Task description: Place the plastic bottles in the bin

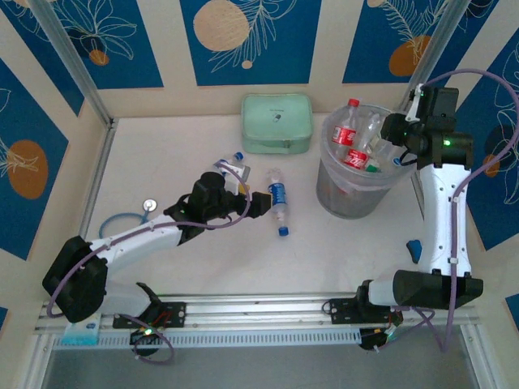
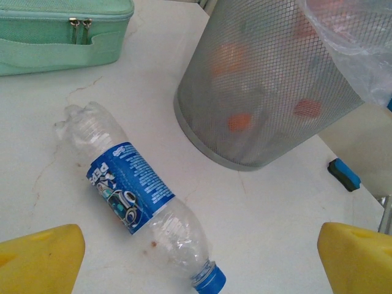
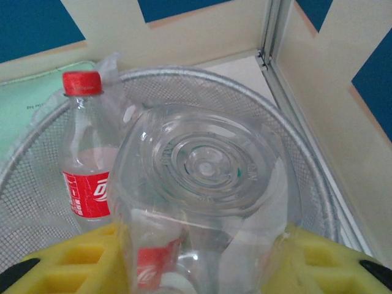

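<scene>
White table (image 1: 162, 154), faintly scuffed, enclosed by cream walls (image 1: 331, 49) carrying blue panels with orange discs; an aluminium post (image 1: 69, 57) stands at the far left corner. Left gripper (image 1: 263, 203): fingers spread wide, holding nothing, directed at a blue-labelled bottle (image 2: 131, 187) lying on its side mid-table. Right gripper (image 3: 202, 263): clamped on a clear bottle (image 3: 205, 165), held base-up over the mesh bin (image 1: 340, 198). A red-labelled bottle (image 3: 86, 171) stands upright inside. A mint-green case (image 1: 277, 123) lies near the back wall.

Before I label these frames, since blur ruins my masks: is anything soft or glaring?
Top external: evenly lit, sharp, faint shadows. Left wrist: blue-label bottle crisp. Right wrist: clear bottle close to the lens, mild glare; red-capped bottle crisp.
</scene>
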Robot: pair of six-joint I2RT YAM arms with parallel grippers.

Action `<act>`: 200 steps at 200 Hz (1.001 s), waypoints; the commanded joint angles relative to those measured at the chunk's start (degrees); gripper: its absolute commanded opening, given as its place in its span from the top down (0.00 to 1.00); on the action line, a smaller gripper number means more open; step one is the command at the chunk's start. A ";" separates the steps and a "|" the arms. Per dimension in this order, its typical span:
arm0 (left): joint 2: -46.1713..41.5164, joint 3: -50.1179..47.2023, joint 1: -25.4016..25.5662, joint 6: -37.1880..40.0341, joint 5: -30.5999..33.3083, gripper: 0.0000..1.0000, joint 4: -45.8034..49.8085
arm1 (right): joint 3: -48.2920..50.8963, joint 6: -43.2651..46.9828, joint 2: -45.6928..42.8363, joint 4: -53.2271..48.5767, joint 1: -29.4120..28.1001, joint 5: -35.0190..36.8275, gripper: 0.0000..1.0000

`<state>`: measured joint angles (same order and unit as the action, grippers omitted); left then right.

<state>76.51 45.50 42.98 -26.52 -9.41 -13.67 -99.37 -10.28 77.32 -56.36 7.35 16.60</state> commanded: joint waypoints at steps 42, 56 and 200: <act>0.66 1.17 -0.28 0.88 0.12 0.03 2.13 | 7.61 -2.78 5.40 1.37 -0.50 -5.22 0.87; 0.66 1.24 -0.35 1.08 0.09 0.03 2.42 | 8.73 -3.50 6.48 1.02 -1.88 -5.59 0.88; 3.78 5.50 -1.07 -1.74 7.57 0.00 14.12 | -2.60 -3.99 8.40 -3.10 1.63 -7.93 0.07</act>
<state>78.15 47.55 42.46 -26.76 -6.94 -5.30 -96.31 -15.42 85.60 -55.09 8.86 8.56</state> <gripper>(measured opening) 0.993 0.829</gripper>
